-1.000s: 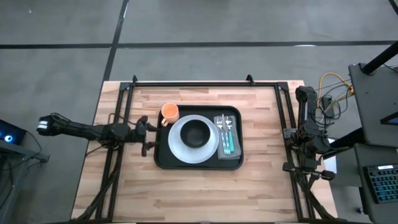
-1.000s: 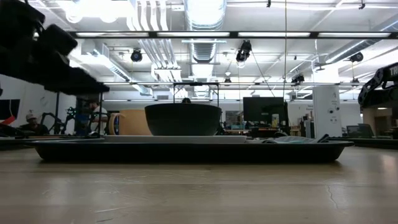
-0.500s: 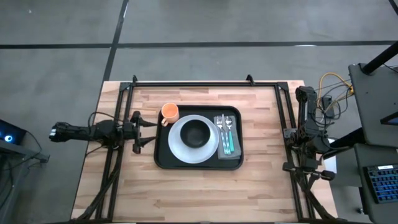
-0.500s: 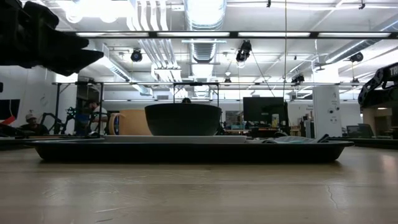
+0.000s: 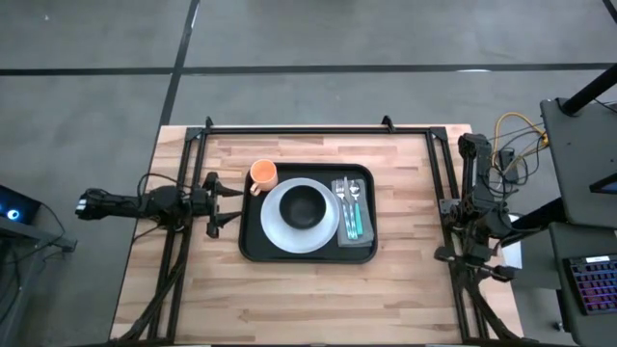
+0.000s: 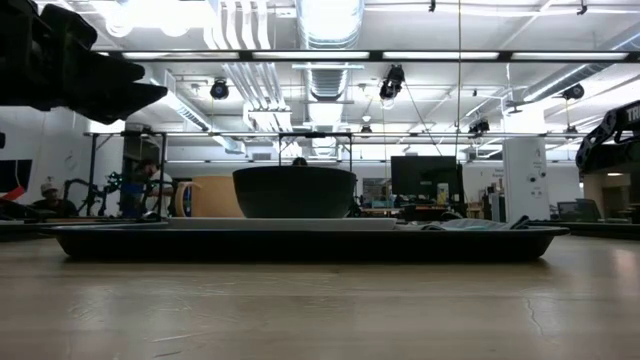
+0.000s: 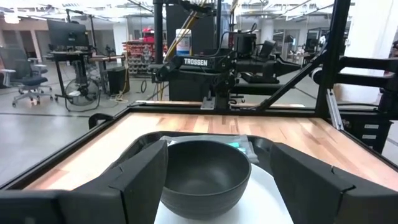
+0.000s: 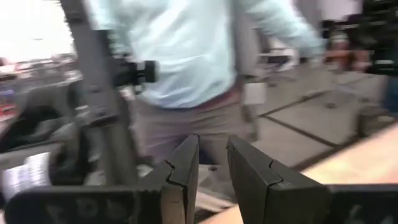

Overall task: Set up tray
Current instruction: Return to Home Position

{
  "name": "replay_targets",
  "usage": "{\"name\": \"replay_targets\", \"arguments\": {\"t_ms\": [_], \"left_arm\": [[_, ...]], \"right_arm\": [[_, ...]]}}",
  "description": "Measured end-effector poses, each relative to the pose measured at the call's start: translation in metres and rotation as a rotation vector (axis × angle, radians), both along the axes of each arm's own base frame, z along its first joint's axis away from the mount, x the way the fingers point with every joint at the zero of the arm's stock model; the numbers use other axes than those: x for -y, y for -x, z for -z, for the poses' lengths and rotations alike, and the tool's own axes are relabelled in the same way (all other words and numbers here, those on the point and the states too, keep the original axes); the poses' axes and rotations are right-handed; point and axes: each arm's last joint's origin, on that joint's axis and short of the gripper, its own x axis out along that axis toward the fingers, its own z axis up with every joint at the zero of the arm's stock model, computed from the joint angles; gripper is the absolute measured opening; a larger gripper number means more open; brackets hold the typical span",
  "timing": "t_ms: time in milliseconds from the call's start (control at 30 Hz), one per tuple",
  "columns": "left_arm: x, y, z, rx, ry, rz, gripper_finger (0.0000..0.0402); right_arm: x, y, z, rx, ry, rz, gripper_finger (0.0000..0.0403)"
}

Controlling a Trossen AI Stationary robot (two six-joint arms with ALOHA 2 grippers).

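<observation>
Two arms in my feed, left end effector (image 5: 224, 203) spread wide and empty, tray (image 5: 253, 247) on the counter (image 5: 289, 299) just ahead of it, right end effector (image 8: 213, 168) off the counter's far edge, fingers nearly together, holding nothing, a person (image 8: 186, 56) beyond.

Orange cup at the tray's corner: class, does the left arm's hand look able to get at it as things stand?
Probably yes. The left hand, fingers open, hangs just beside the tray, and the orange cup stands close by at the near corner. Nothing lies between them; the plate and bowl sit farther in.
</observation>
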Motion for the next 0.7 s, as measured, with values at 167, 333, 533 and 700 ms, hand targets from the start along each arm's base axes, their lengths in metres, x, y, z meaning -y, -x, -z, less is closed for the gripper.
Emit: {"name": "replay_targets", "arguments": {"t_ms": [167, 333, 533, 700], "left_arm": [[0.000, 0.000, -0.001, -0.001, -0.001, -0.001, 0.0262], [0.000, -0.001, 0.001, -0.017, -0.004, -0.001, 0.0262], [0.000, -0.003, 0.003, -0.047, -0.007, -0.001, 0.0262], [0.000, -0.005, 0.006, -0.079, -0.010, -0.001, 0.0262]], "right_arm": [[0.004, -0.007, 0.001, -0.001, 0.009, 0.281, 0.0083], [0.011, -0.015, 0.002, 0.027, 0.058, 0.687, 0.0086], [0.025, -0.020, 0.009, 0.058, 0.161, 1.228, 0.0078], [0.031, -0.019, 0.008, 0.109, 0.248, 1.434, 0.0071]]}}
